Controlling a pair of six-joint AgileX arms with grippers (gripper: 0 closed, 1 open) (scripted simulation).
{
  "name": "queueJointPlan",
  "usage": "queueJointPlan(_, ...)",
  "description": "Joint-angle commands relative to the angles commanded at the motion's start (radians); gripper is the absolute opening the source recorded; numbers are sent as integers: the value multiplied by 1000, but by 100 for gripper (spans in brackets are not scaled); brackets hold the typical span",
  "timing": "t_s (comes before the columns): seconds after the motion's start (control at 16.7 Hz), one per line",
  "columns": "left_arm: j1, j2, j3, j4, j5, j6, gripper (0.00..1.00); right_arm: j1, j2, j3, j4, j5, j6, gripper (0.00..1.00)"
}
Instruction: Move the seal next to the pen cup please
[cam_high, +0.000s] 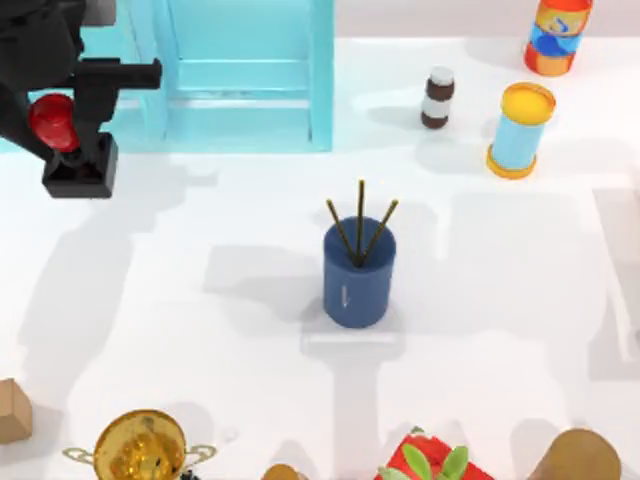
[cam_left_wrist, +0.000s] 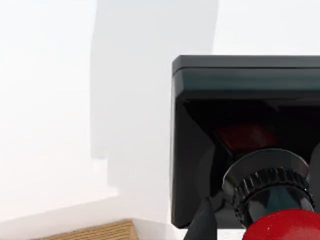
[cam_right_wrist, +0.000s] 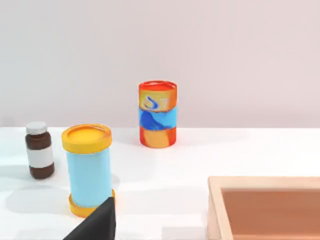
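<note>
The pen cup (cam_high: 357, 274) is standing mid-tabletop (cam_high: 200, 300), three thin sticks (cam_high: 359, 225) leaning out of it. The left tool (cam_high: 62, 128) is clenching the seal (cam_high: 70, 150) by its red knob at the far left, close to the tabletop's left edge, just beside a pale blue rack (cam_high: 245, 75). Bare white surface is lying open between seal and cup. A light blue can (cam_high: 520, 132) and brown bottle (cam_high: 437, 97) are sitting far right.

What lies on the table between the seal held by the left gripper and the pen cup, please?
Nothing: in the top view, the stretch of white table between the seal in the left gripper and the pen cup is bare apart from shadows.
</note>
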Motion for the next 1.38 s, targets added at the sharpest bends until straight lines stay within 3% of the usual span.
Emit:
queueJointPlan(0.6,-418,-36,-34,59,-33,-418,0,0,0,0,0,0,0,100)
queueJointPlan(1.38,-438,-48,-109,128,-35,-438,0,0,0,0,0,0,0,100)
